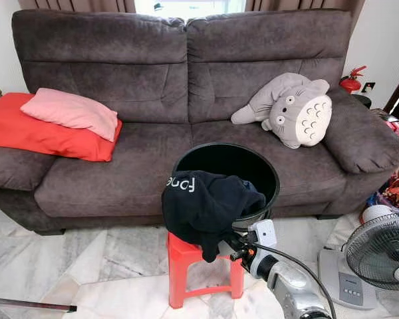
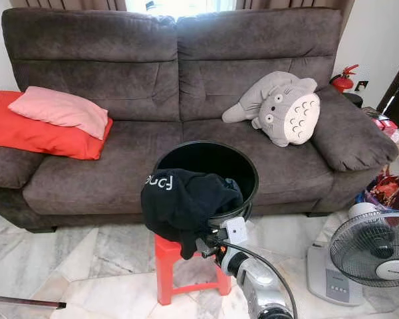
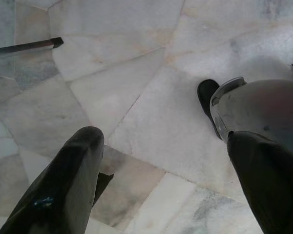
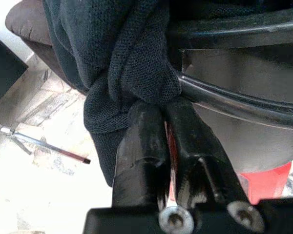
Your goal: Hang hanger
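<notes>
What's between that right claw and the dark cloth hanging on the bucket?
Nothing visible. The right gripper has its fingers pressed together directly on the dark garment, which drapes over the rim of the black bucket on the red stool. No hanger can be made out.

- The sofa [image 1: 153, 133] is covered in matt, suede-like brown cloth.
- The garment [image 1: 203, 203] is dark knitted cloth, rough in weave.
- The bucket [image 1: 263, 166] is glossy black plastic.
- The stool [image 1: 179, 256] is smooth red plastic.
- The floor [image 3: 136, 97] is polished pale marble.
- The right claw [image 4: 158, 109] has shiny black fingers.
</notes>
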### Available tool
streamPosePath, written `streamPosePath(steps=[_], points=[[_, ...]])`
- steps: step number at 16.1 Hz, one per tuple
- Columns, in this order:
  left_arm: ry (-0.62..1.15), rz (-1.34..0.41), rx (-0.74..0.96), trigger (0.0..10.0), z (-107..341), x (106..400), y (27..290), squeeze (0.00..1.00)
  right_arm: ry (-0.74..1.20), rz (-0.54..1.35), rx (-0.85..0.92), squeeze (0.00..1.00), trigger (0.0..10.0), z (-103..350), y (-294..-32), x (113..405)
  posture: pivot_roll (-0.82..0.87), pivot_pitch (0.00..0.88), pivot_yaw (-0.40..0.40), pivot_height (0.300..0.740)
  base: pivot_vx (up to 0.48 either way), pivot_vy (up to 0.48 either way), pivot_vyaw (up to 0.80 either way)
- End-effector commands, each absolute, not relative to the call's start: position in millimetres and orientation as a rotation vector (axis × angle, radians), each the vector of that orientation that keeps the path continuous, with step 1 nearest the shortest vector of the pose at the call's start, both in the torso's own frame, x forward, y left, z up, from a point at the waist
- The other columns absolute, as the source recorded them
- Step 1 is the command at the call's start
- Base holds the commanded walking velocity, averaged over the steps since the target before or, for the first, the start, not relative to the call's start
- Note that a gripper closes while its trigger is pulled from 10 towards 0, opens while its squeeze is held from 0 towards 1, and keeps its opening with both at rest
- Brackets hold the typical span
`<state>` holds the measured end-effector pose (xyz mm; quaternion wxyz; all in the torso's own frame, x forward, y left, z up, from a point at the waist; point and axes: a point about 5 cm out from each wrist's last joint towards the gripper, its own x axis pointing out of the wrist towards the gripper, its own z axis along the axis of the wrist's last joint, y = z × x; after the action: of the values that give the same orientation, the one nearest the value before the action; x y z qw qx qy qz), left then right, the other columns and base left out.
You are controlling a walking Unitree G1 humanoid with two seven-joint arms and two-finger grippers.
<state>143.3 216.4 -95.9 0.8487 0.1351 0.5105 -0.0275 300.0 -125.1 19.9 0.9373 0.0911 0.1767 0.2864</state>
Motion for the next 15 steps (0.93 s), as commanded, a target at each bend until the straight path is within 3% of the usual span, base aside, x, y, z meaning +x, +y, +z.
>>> streamPosePath(steps=[1,10,15], points=[[1.098,-0.066,0.301,10.0,-98,139,217,0.00,0.306,0.547,0.198,0.00,0.0,26,-129,303,-0.04,0.015,0.038,0.740,0.000,0.000,0.00],[1.106,-0.072,0.298,10.0,-99,136,215,0.00,0.214,0.375,0.274,0.00,0.0,27,-141,300,-0.06,0.017,0.023,0.740,0.000,0.000,0.00],[1.112,-0.075,0.298,10.0,-99,135,215,0.00,0.431,0.402,0.250,0.00,0.0,-14,-148,267,-0.05,0.017,0.022,0.740,0.000,0.000,0.00]])
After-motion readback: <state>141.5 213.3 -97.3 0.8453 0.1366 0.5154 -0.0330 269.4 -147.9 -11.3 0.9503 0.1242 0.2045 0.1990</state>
